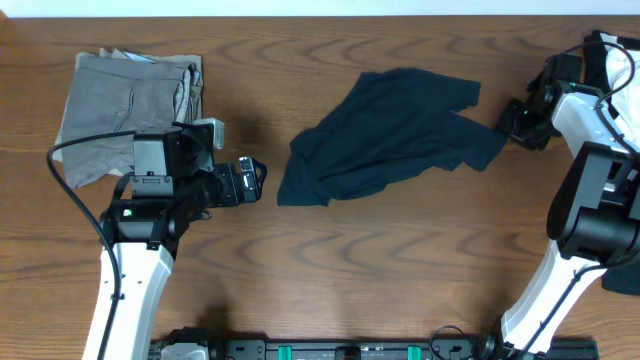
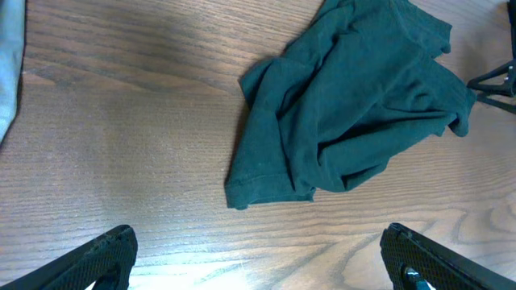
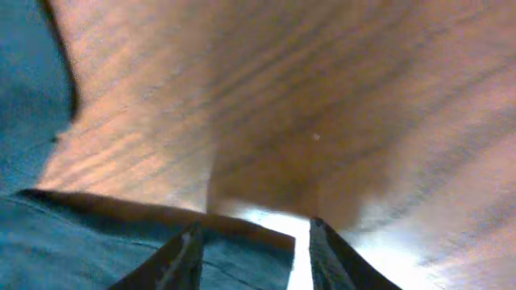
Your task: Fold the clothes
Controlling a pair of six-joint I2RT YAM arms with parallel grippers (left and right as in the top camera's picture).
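Dark navy T-shirt (image 1: pixel 390 135) lies crumpled mid-table (image 1: pixel 400 260). The right gripper (image 3: pixel 256 250) straddles the shirt's edge, jaws apart and not clamped. The left gripper (image 2: pixel 258 270) hovers beside the opposite hem, jaws wide. Grey shorts (image 1: pixel 125 100) sit folded behind it.

The left arm (image 1: pixel 125 270) is stretching forward, the left gripper (image 1: pixel 254 178) holding its fingers (image 2: pixel 93 256) spread wide. The right arm (image 1: pixel 590 200) is bending inward, the right gripper (image 1: pixel 508 120) pointing downward, jaws standing narrowly apart.
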